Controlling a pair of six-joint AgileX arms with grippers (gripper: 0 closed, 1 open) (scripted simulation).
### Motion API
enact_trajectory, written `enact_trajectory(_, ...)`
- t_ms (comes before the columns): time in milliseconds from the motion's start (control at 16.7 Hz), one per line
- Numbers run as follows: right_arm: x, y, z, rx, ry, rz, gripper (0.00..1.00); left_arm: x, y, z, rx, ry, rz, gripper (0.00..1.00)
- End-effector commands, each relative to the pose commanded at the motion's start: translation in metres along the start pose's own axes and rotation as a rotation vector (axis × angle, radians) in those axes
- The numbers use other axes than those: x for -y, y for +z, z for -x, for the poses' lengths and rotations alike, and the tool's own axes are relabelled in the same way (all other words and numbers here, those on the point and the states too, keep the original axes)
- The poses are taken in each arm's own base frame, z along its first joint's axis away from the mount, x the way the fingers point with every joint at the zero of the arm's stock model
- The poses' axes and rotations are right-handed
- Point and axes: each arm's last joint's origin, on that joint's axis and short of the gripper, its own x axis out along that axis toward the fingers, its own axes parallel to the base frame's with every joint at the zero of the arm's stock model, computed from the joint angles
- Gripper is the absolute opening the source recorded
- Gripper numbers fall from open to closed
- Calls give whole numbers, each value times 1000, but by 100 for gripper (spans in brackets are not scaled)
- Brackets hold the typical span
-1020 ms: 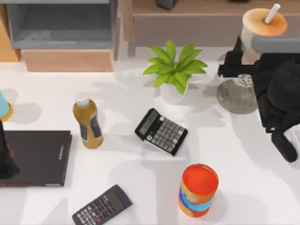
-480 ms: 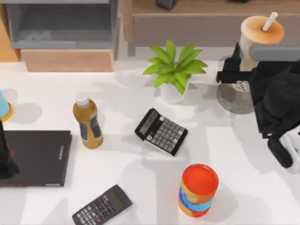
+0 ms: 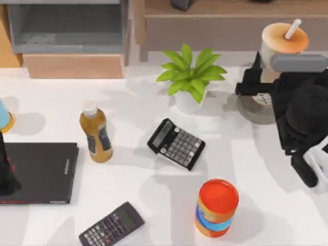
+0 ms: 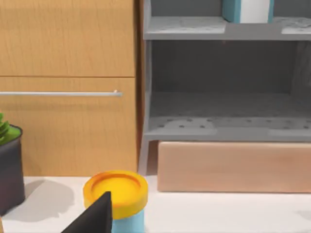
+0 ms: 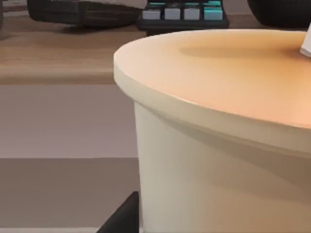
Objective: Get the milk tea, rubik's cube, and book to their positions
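Note:
The milk tea [image 3: 283,40], a beige cup with an orange-tan lid and white straw, is at the table's far right back. My right gripper [image 3: 260,83] is shut on its body, holding it over a round grey coaster [image 3: 249,110]. Close up, the cup [image 5: 214,145] shows in the right wrist view. The book [image 4: 244,9], teal with white page edges, stands on the upper grey shelf in the left wrist view. The rubik's cube is out of view. My left gripper [image 3: 5,177] is parked at the left edge, over a flat black book [image 3: 46,171].
A potted plant [image 3: 190,77], amber bottle [image 3: 96,132], two calculators [image 3: 176,143] [image 3: 111,224] and an orange-and-blue can [image 3: 217,207] stand on the table. A yellow-lidded blue tub [image 4: 116,194] sits at the left. A grey shelf unit [image 3: 66,25] and wooden cabinet [image 3: 215,23] line the back.
My right gripper has carried the milk tea slightly left and toward the table's front, closer over the grey coaster. The left arm has not moved.

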Motion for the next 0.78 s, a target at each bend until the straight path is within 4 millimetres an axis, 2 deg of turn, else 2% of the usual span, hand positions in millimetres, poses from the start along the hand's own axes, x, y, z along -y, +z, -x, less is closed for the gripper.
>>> enact_trajectory(720,0,0,0,0,0,0,98,0,0,0,0,0,0,100)
enact_trajectory(780,0,0,0,0,0,0,100,0,0,0,0,0,0,100)
